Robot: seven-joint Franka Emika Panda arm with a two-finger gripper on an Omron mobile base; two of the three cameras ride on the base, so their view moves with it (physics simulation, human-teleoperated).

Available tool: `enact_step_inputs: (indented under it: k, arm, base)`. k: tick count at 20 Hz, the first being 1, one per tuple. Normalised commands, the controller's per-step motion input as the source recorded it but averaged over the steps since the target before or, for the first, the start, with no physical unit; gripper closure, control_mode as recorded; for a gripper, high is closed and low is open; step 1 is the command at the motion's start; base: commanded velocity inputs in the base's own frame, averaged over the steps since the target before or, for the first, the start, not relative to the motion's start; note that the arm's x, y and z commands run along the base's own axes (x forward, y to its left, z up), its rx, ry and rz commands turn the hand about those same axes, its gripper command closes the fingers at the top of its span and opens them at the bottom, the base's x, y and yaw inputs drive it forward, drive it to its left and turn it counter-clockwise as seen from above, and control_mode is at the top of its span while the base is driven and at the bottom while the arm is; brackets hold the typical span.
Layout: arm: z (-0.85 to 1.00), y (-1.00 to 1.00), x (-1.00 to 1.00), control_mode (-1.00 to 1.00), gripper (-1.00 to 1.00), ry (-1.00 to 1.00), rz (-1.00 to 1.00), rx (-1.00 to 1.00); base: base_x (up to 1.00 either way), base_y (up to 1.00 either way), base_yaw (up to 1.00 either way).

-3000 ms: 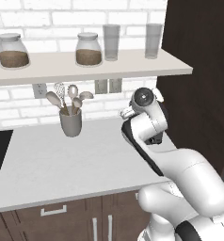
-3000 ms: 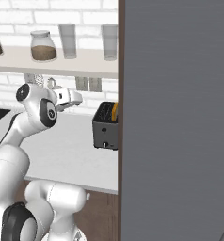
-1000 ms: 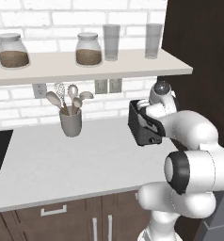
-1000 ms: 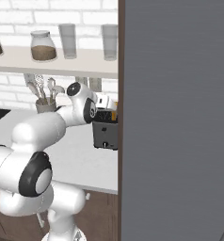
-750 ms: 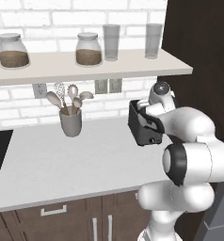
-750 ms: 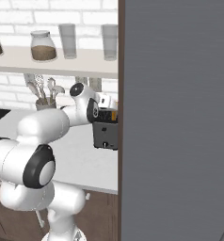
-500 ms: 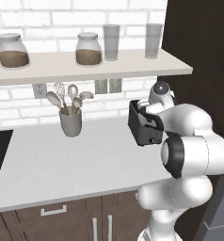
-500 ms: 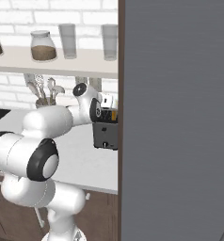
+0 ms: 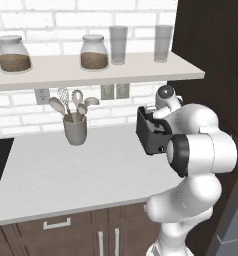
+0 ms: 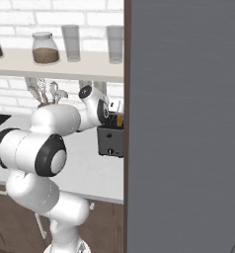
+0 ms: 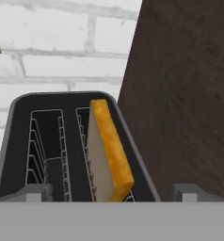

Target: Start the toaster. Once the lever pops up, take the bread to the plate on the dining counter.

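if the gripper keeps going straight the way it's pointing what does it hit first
Most likely the bread standing in the toaster, in the slot nearer the dark wood panel; the gripper stands open just above it. Depth is unclear.

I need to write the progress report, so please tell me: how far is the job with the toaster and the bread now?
Nothing looks finished yet. The bread stands in one slot of the toaster, its top sticking out, on the worktop beside a dark tall cabinet. In hand: the tool is open, right above the toaster's slots, holding nothing. Left: start the toaster, wait for the lever, then carry the bread to the plate.
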Motion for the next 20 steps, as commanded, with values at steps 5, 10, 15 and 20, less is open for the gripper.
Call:
enact_step_inputs:
  k: [5, 10, 15, 20]
  arm:
    - [-0.13, 0.0, 0.3, -1.0, -1.0, 0.02, -0.07, 0.0]
    - [-0.19, -0.01, 0.21, -1.0, -1.0, 0.02, -0.03, 0.0]
    - [-0.06, -0.09, 0.02, -1.0, -1.0, 0.0, 0.0, 0.07]
    - [-0.01, -0.11, 0.0, -1.0, -1.0, 0.0, 0.0, 0.09]
  base:
    - [0.0, 0.0, 0.0]
    - [0.0, 0.0, 0.0]
    - [0.0, 0.0, 0.0]
    - [0.0, 0.0, 0.0]
